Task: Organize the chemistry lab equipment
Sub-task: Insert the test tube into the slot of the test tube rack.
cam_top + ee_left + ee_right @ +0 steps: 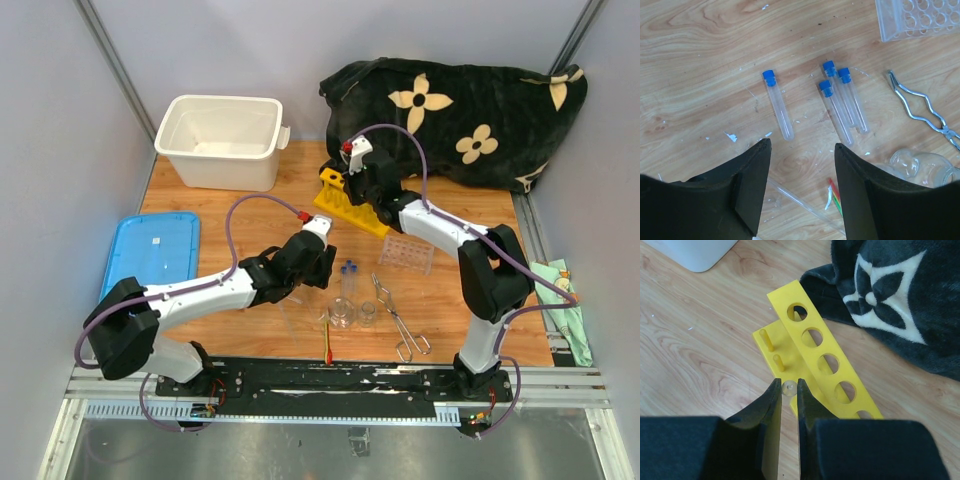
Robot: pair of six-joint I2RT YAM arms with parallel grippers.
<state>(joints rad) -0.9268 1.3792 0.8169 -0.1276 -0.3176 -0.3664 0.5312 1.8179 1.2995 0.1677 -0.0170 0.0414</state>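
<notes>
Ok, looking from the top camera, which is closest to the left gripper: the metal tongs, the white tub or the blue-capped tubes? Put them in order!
From the left gripper:
1. blue-capped tubes, just to its right.
2. metal tongs, farther right, toward the front edge.
3. white tub, at the back left.

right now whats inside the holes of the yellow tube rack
No tubes: the four holes showing in the yellow tube rack are open. A fifth is half hidden by the right gripper, and the blue-capped tubes lie on the table.
</notes>
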